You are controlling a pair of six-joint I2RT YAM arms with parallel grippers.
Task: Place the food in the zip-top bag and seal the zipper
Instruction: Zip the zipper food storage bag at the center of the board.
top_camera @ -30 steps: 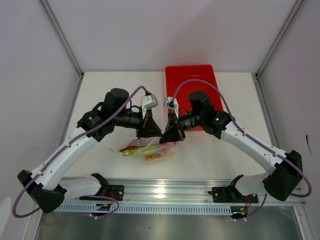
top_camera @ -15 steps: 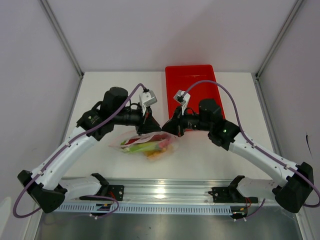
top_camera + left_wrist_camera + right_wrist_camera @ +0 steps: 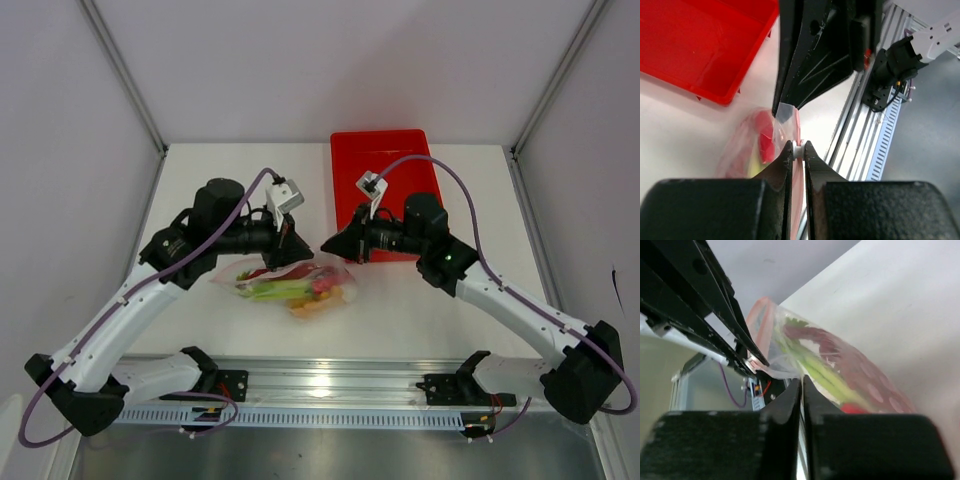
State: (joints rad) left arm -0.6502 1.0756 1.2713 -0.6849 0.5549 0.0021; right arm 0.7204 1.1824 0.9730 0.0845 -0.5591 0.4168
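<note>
Zip-top bag (image 3: 292, 281): food (image 3: 275, 291) inside, 7 o'clock of red tray (image 3: 385, 160). Left tool (image 3: 797, 150) pinches zipper (image 3: 798, 125); right tool (image 3: 801, 385) closed beside it. Sealing judged unfinished.

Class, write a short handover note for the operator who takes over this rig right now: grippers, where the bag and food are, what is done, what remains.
Left gripper: shut on the zipper at the bag's mouth edge.
Right gripper: shut, empty, right beside it.
Bag: near the red tray, mouth end held by the left gripper.
Done: lobster and green stalk are inside.
Left: whether the zipper is closed cannot be seen; run it shut and check.
</note>
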